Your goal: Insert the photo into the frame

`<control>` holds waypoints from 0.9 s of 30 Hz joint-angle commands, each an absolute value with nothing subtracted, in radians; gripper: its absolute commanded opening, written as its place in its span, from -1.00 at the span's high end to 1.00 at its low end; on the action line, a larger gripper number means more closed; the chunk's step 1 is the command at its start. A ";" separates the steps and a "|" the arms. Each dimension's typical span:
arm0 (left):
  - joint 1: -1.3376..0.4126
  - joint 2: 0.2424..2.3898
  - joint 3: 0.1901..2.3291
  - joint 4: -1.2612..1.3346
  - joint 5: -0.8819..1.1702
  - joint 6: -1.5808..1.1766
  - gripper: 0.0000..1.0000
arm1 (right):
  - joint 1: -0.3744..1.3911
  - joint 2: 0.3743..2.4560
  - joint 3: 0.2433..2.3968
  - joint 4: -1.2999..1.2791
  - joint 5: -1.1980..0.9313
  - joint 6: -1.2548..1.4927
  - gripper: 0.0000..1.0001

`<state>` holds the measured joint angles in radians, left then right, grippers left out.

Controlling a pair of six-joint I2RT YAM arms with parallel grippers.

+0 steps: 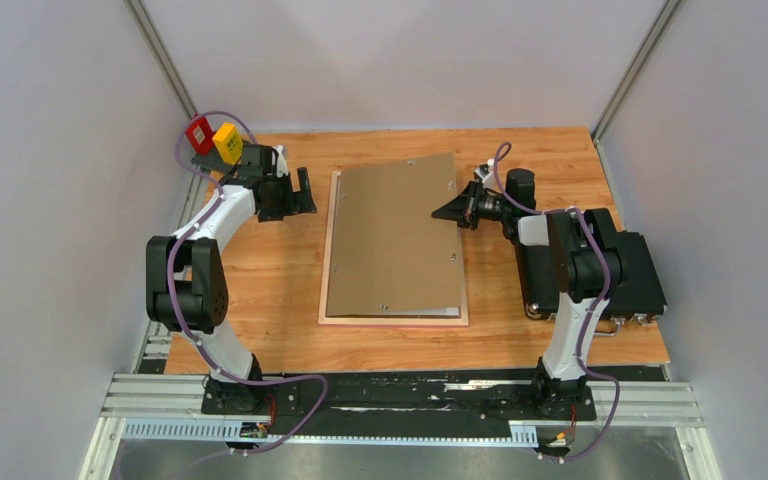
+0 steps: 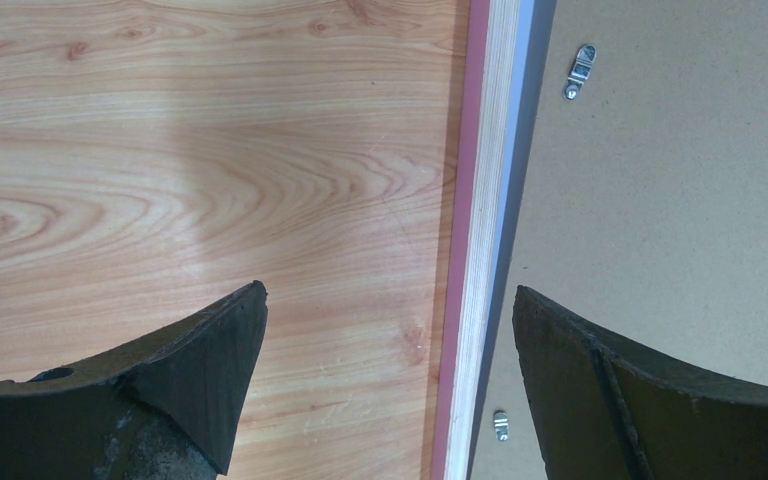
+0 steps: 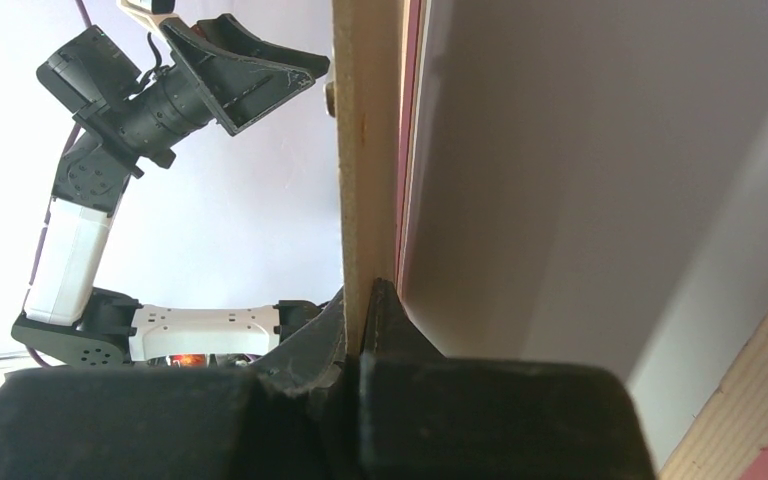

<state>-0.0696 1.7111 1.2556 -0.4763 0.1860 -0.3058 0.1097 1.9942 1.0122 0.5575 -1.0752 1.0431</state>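
Right gripper pinched shut on the right edge of a plain brown backing board; wrist rolled sideways, forearm reaching in low.
Board lies skewed over the pink-and-light-wood rectangular frame, tilted with its right edge held up, to the left of those fingers. Left gripper spread wide, empty, pointing down astride the frame's left rail. Photo's printed face not visible; can't place it.

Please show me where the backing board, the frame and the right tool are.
backing board (image 1: pixel 390 240), top view, its brown middle.
frame (image 2: pixel 482 200), left wrist view, its light wood rail.
right tool (image 1: pixel 442 212), top view, between its fingertips.
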 commanded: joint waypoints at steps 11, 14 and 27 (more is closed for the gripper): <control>-0.061 1.672 1.261 -0.469 0.197 -0.289 -0.99 | 0.120 2.010 1.058 0.612 -1.121 1.060 1.00; -0.060 1.672 1.261 -0.469 0.196 -0.289 -0.99 | 0.122 2.014 1.061 0.609 -1.123 1.061 1.00; -0.060 1.678 1.260 -0.469 0.200 -0.290 -0.99 | 0.128 2.036 1.080 0.602 -1.129 1.056 1.00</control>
<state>-0.0685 1.7111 1.2556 -0.4797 0.1898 -0.3054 0.1177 2.0315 1.0313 0.5571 -1.0801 1.0424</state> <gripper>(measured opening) 0.993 0.007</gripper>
